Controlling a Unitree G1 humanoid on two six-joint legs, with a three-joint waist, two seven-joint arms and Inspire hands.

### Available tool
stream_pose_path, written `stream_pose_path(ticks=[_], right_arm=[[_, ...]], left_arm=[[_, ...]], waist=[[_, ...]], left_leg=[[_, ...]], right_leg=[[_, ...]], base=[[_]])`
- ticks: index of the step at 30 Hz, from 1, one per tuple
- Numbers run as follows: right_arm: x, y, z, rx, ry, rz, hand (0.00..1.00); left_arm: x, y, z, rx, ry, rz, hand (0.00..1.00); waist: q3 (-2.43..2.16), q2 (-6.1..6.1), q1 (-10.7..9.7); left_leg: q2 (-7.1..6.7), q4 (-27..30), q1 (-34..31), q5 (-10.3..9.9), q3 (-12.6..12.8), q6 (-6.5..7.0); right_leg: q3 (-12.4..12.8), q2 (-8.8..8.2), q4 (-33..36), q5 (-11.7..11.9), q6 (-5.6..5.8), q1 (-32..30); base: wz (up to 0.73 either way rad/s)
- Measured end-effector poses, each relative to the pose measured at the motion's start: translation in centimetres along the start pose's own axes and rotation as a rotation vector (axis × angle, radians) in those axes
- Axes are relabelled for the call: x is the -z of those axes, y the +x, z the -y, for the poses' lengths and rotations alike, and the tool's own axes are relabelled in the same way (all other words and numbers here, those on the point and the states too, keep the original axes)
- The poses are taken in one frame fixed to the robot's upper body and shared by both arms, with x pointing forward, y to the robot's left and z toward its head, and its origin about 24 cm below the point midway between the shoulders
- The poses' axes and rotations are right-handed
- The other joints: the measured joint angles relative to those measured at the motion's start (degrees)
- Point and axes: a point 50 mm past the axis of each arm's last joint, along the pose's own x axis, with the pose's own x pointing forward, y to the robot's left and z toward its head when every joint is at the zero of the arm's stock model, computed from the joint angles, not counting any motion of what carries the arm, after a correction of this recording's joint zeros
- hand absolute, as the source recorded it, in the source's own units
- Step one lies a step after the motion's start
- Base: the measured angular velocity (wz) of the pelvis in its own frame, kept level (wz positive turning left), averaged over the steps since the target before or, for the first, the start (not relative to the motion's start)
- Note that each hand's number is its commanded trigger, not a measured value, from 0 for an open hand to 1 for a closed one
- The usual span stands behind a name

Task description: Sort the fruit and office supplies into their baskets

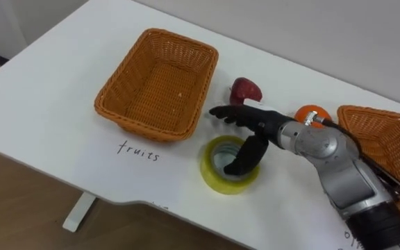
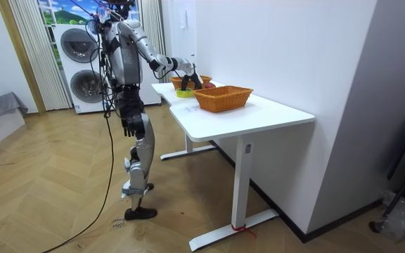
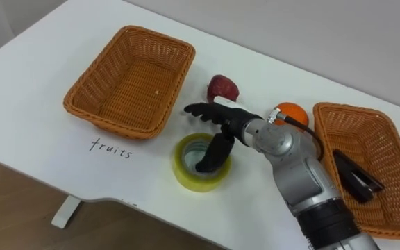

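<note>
1. Stretching the right hand [image 1: 259,125] over the bench [image 1: 40,104], fingers straight, thumb dipping into the yellow tape roll [image 1: 221,184] (nothing gripped).
2. Showing the apple [image 1: 245,90] lying just beside the left basket [image 1: 106,104], and the orange [image 1: 310,111] sitting behind the wrist.
3. Housing a dark stapler [image 3: 356,177] in the right basket [image 3: 353,111].
4. Hanging the left hand [image 2: 127,126] at the hip, fully open.

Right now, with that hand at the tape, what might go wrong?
The right hand has only its thumb inside the yellow tape roll, fingers straight, so a lift may slip. The roll lies near the front edge of the table and could be pushed off. The fingers might nudge the red apple.
</note>
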Motion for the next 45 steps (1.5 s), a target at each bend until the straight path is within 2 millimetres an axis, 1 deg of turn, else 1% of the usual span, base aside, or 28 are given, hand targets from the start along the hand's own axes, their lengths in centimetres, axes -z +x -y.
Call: stream_pose_path(ticks=[6,13,20,26,29,31,32,33,36,37,39,43,45], right_arm=[[0.0,0.0,-0.1,-0.009,-0.010,-0.008,1.00],[0.2,0.1,-0.1,-0.001,-0.044,-0.033,1.00],[0.3,0.1,0.0,0.004,-0.059,-0.042,1.00],[0.3,0.1,0.0,0.006,-0.064,-0.045,1.00],[0.3,0.1,0.0,0.009,-0.070,-0.049,1.00],[0.3,0.1,0.0,0.011,-0.077,-0.053,1.00],[0.4,0.1,0.1,0.013,-0.081,-0.055,1.00],[0.4,0.0,0.1,0.015,-0.081,-0.057,1.00],[0.5,-0.1,0.3,0.029,-0.092,-0.066,1.00],[0.5,-0.1,0.4,0.032,-0.092,-0.067,1.00],[0.3,-0.3,0.8,0.050,-0.094,-0.060,1.00],[0.1,-0.7,1.4,0.081,-0.093,-0.037,1.00],[-0.6,-1.2,1.9,0.110,-0.116,-0.009,1.00]], left_arm=[[-0.1,0.0,0.0,0.000,0.000,0.002,0.00],[-0.4,0.0,0.0,0.000,-0.002,0.017,0.00],[-0.5,0.0,0.0,0.000,-0.002,0.020,0.00],[-0.3,0.0,0.0,-0.001,-0.003,0.026,0.00],[-0.2,0.0,0.0,-0.006,-0.003,0.024,0.00],[-0.2,0.0,0.0,-0.017,-0.003,0.023,0.00],[-0.1,-0.1,0.0,-0.021,-0.003,0.022,0.00],[-0.1,-0.1,-0.1,-0.021,-0.002,0.020,0.00],[-0.1,-0.1,0.0,-0.021,-0.004,0.020,0.00],[0.0,-0.1,-0.1,-0.021,-0.007,0.019,0.00],[0.3,-0.1,-0.2,-0.016,-0.012,0.014,0.00],[0.3,-0.1,-0.2,-0.003,-0.021,0.018,0.00],[0.4,0.0,-0.3,-0.002,-0.038,0.020,0.00]], waist=[[0.00,-0.01,0.4],[0.00,0.00,0.1],[-0.02,0.02,-0.6],[-0.09,0.10,-0.6],[-0.19,0.19,-0.6],[-0.41,0.16,-0.6],[-0.59,0.10,-0.7],[-0.66,0.10,-0.7],[-0.76,0.00,-1.0],[-0.72,0.06,-1.1],[-0.75,0.02,-2.1],[-0.72,0.07,-3.3],[-0.75,0.03,-4.4]], left_leg=[[-0.02,0.2,-0.1,0.0,-0.1,0.00],[-0.05,0.4,-0.2,0.0,-0.2,0.00],[-0.06,0.7,-0.3,0.0,-0.2,0.00],[-0.06,0.7,-0.1,0.0,-0.2,-0.01],[-0.06,0.7,-0.1,0.0,-0.2,-0.01],[-0.06,0.7,-0.1,0.0,-0.2,-0.01],[-0.06,0.8,-0.1,0.0,-0.2,-0.01],[-0.06,0.8,-0.1,0.0,-0.2,-0.01],[-0.06,0.8,-0.1,0.0,-0.1,-0.01],[-0.06,0.8,0.0,0.0,-0.1,-0.01],[-0.06,0.8,0.1,0.0,-0.1,-0.01],[-0.05,0.8,0.2,0.0,0.1,-0.02],[-0.04,0.8,0.1,0.0,0.3,-0.03]], right_leg=[[0.1,-0.01,0.0,0.0,0.00,0.0],[0.1,-0.01,0.0,0.0,0.00,0.0],[0.1,-0.01,0.0,0.0,-0.01,0.0],[0.1,-0.01,0.0,0.0,-0.01,0.0],[0.1,-0.02,0.0,0.0,-0.01,0.0],[0.1,-0.02,0.0,0.0,-0.01,0.0],[0.1,-0.02,0.0,0.0,-0.01,0.0],[0.1,-0.03,0.0,0.0,-0.01,0.0],[0.2,-0.05,0.1,0.0,-0.01,0.0],[0.2,-0.05,0.0,0.0,-0.01,0.0],[0.2,-0.07,0.1,0.0,-0.01,0.2],[0.3,-0.07,0.1,0.0,-0.02,0.1],[0.4,-0.07,0.1,0.0,-0.02,0.0]], base=[[0.00],[0.00],[0.00],[0.00],[0.00],[0.00],[0.00],[0.00],[0.00],[0.00],[0.00],[-0.02],[-0.02]])
